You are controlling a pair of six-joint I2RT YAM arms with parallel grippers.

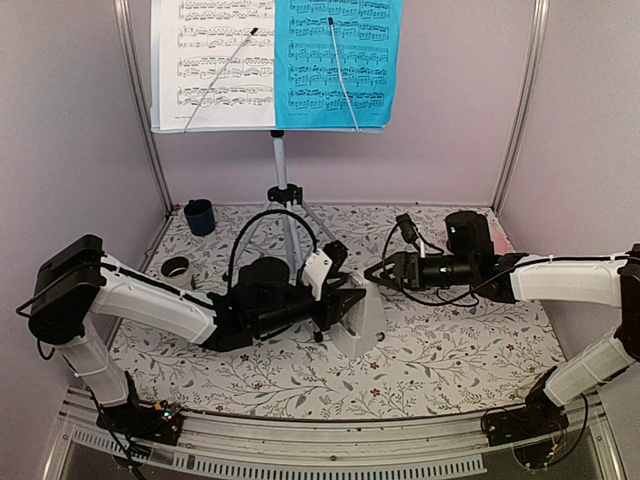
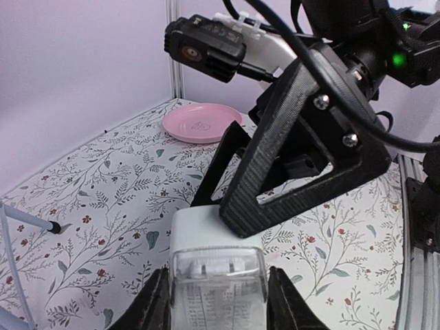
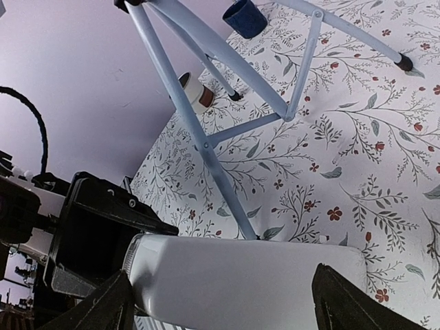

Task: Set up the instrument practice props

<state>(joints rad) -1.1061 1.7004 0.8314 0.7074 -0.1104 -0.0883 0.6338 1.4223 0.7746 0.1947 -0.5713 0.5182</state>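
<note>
White metronome (image 2: 214, 237), one, stands on the floral mat (image 1: 450, 350) just in front of the stand's legs, pinched between the left gripper (image 2: 217, 306) fingers, which press on both its sides. Right gripper (image 1: 376, 272) is spread wide at the metronome's top with nothing held, its fingers either side of the body with gaps. Behind: one tripod stand (image 1: 279, 160) with two sheets on its tray, one white sheet (image 1: 215, 60) left and one blue sheet (image 1: 340, 60) right, plus two cups, a pale-rimmed cup (image 1: 178, 270) and a blue cup (image 1: 199, 216), far left, and one pink plate (image 2: 203, 122) far right.
</note>
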